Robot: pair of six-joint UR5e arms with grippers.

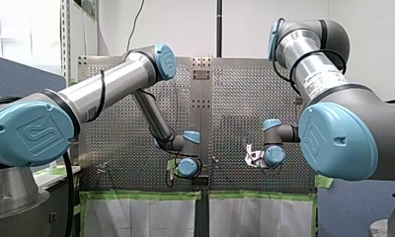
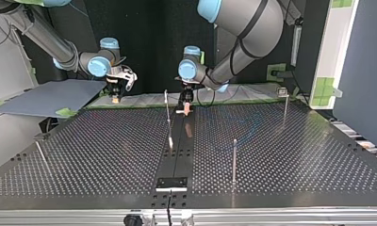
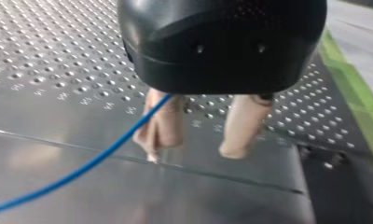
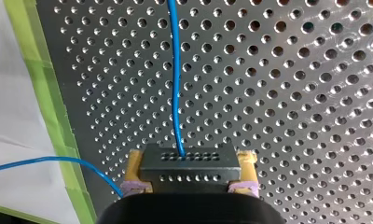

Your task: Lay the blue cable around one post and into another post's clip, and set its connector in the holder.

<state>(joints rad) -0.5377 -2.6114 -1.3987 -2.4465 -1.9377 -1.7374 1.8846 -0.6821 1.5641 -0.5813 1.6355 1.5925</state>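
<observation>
1. Early stage, I judge: the blue cable (image 4: pixel 176 93) rounds no post (image 2: pixel 234 160) that I can see, so routing and seating remain.
2. My right gripper (image 4: pixel 190 171) clamps the connector (image 4: pixel 189 161) in yellow-padded jaws. The connector is a black block with rows of small holes, held over the perforated metal bench (image 4: pixel 292 93).
3. My left gripper (image 3: pixel 191 154) has its beige jaws apart, and the thin, smooth cable passes beside 1 of them.

Perforated table (image 2: pixel 271 141), green tape (image 4: pixel 49 93) edging, grey board (image 2: pixel 45 96) beside.
</observation>
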